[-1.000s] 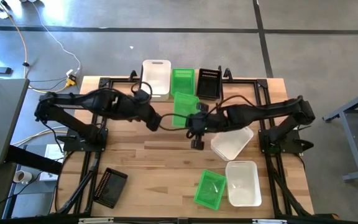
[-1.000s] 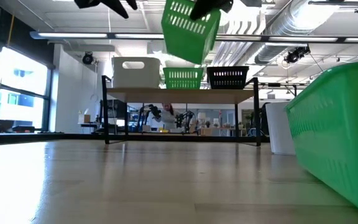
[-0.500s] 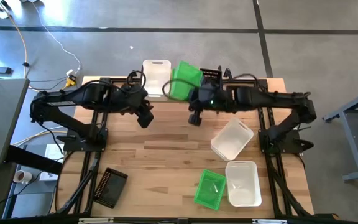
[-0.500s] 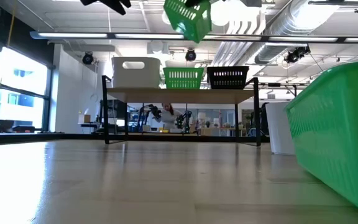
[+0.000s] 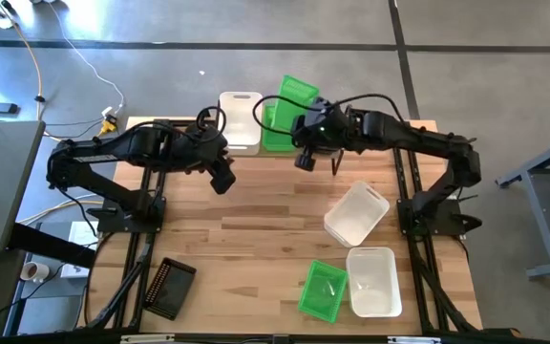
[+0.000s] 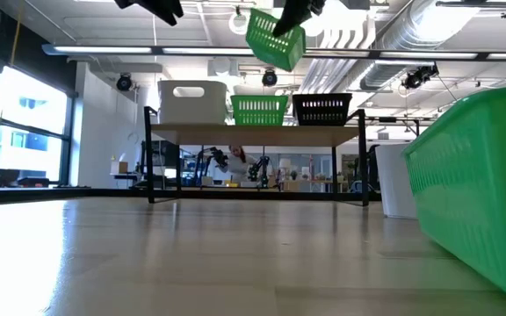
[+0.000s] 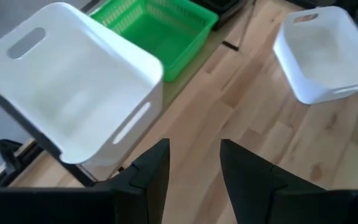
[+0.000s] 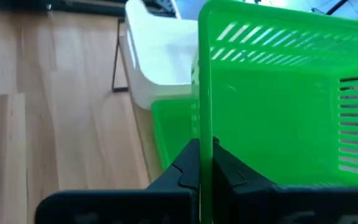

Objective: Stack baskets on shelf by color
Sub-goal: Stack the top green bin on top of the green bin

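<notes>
Pinching a green basket (image 8: 278,99) by its wall, my right gripper (image 8: 204,163) has its fingers closed tight; the basket hangs tilted above the shelf (image 6: 257,134), over another green basket (image 6: 258,110); my left gripper (image 7: 194,165), fingers parted and empty, hovers beside the white basket (image 7: 67,93).

white baskets: 3 (image 5: 240,118) (image 5: 356,214) (image 5: 371,280) | green baskets: 3 (image 5: 296,96) (image 5: 277,134) (image 5: 322,290) | black baskets seen: 2 (image 5: 167,287) (image 6: 321,109) | shelf: 1 (image 6: 257,131) | arms: 2

no readable text, label or number shows on anything.
</notes>
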Motion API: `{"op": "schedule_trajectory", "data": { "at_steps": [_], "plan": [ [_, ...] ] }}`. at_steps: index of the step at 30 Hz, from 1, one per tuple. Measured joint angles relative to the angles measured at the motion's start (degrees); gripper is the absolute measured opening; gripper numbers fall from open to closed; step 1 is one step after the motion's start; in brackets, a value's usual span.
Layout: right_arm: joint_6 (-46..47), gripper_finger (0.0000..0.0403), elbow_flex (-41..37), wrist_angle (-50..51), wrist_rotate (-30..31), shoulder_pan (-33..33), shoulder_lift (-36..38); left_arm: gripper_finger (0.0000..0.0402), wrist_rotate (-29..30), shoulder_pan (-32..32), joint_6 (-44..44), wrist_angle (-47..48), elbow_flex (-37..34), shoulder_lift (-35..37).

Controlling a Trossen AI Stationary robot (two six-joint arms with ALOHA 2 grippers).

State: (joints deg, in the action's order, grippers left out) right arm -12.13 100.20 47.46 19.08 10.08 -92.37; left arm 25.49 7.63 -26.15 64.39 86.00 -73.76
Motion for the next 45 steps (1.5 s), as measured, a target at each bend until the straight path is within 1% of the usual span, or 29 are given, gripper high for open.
{"op": "schedule_trajectory", "data": {
  "at_steps": [5,9,16,25,27,29,34,36,45],
  "plan": [
    [-3.3,0.0000,0.0,0.4,-1.2,0.8,-1.8,0.0131,0.9,2.5,0.0,2.1,0.0,0.0],
    [-4.8,0.0000,0.0,0.0,-3.3,0.8,-2.6,0.0131,0.9,4.9,-0.1,2.7,0.0,0.0],
    [-7.8,0.0000,0.0,0.3,-3.1,1.1,-5.6,0.0131,0.8,8.2,-0.2,2.7,0.0,0.0],
    [-7.4,0.0000,0.1,0.6,-3.0,3.3,-7.1,0.0131,0.7,10.0,-0.8,2.6,0.0,0.0],
    [-7.5,0.0000,1.7,3.3,-3.2,3.9,-7.2,0.0131,0.7,10.4,-0.9,2.6,0.0,0.0],
    [-8.1,0.0000,4.1,3.8,-3.3,4.5,-7.5,0.0131,0.7,10.7,-0.8,2.6,0.0,0.0],
    [-8.8,0.0000,9.4,6.8,-7.3,6.4,-9.3,0.0131,0.7,11.7,-0.8,2.4,0.0,-0.1],
    [-8.8,0.0000,10.8,9.2,-7.1,6.6,-10.2,0.0131,0.7,12.0,-0.8,2.3,0.0,-0.1],
    [-8.9,0.0000,11.3,12.0,-8.0,5.6,-12.9,0.0131,0.5,12.3,-0.8,2.3,0.0,-0.1]
  ]
}}
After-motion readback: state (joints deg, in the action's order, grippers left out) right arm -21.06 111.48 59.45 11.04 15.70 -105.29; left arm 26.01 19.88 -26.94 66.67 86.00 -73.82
